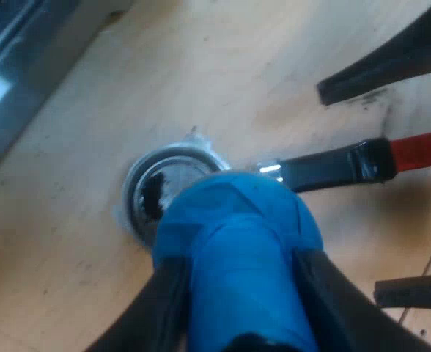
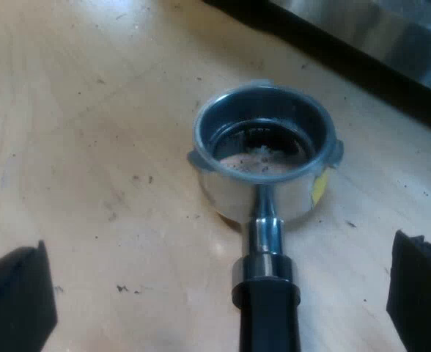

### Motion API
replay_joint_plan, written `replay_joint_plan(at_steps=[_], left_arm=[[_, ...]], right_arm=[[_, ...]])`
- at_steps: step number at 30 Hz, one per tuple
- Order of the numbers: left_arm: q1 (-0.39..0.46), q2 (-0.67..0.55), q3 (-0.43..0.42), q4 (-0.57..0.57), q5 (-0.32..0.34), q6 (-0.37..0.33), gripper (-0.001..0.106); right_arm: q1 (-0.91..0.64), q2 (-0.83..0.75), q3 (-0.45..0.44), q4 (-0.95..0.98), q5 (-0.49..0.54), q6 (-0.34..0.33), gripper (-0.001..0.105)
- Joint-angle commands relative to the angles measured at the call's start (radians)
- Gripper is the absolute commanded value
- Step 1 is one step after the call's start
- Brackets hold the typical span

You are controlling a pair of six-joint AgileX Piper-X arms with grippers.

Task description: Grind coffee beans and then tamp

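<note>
The left claw (image 1: 245,282) is pinching the tamper (image 1: 237,227), one black finger on each side of its blue-wrapped body. The tamper's head points away from the claw and sits over the near edge of the holder (image 1: 148,174). In the right wrist view the holder's basket (image 2: 263,147) is open with nothing seated in it, so the tamper is judged to hang above it, not yet pressing. The right claw (image 2: 219,297) is spread wide, its fingers (image 2: 17,293) well apart on either side of the handle (image 2: 267,308) and touching nothing. The handle runs back toward that claw, between its fingers, and the basket lies just ahead of it on the table (image 2: 91,147). The holder will likely feel heavy and stiff, and its metal cup looks smooth and slippery. The dark handle is the place to take hold, and a firm grip there should keep the cup from tipping or sliding under tamping force. The tamper looks solid and rigid, and its tape wrap should give the fingers friction. The grounds (image 2: 263,163) are loose and shallow, easy to spill if the cup is knocked. Count: one holder with one red handle end (image 1: 421,149), one tamper, one machine (image 2: 391,33) beyond the basket from the right claw, two claws, four fingers.
</note>
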Motion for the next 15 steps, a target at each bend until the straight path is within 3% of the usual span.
replay_joint_plan(at_steps=[1, 15], left_arm=[[-0.051, 0.062, -0.04, -0.012, -0.033, -0.004, 0.0], [-0.055, 0.145, -0.054, -0.044, -0.056, -0.002, 0.0]], right_arm=[[-0.002, -0.006, 0.002, -0.007, -0.004, -0.004, 0.093], [-0.002, -0.006, 0.002, -0.005, -0.004, -0.004, 0.093]])
